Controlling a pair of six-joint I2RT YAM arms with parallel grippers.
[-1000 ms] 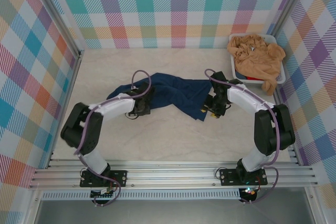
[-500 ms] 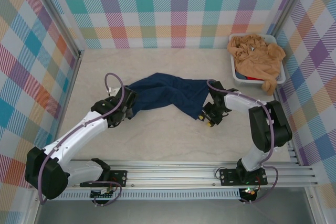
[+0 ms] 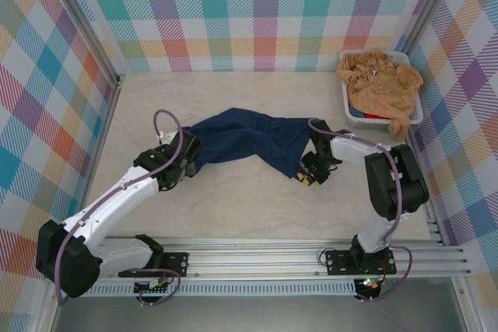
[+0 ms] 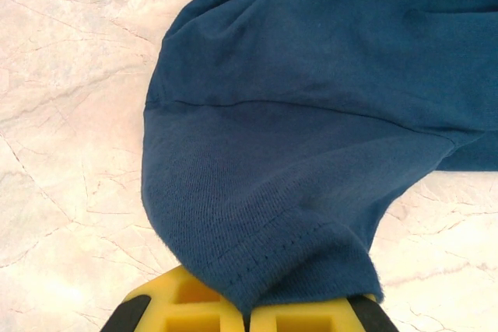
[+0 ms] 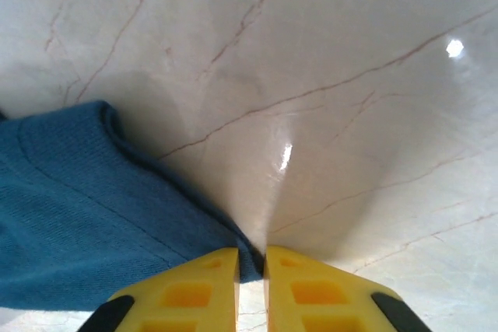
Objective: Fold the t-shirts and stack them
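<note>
My L hand (image 4: 247, 312): pressed tight, pinching hem of dark navy cloth t-shirt (image 4: 311, 114).
My R hand (image 5: 250, 270): nearly closed, nipping shirt's other edge, low on pale marbled bench (image 5: 350, 75).

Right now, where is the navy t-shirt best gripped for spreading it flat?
At its two end hems, coming low from the near side: the navy t-shirt lies as a bunched band across the table. The left gripper pinches the left hem; the right gripper pinches the right corner.
</note>
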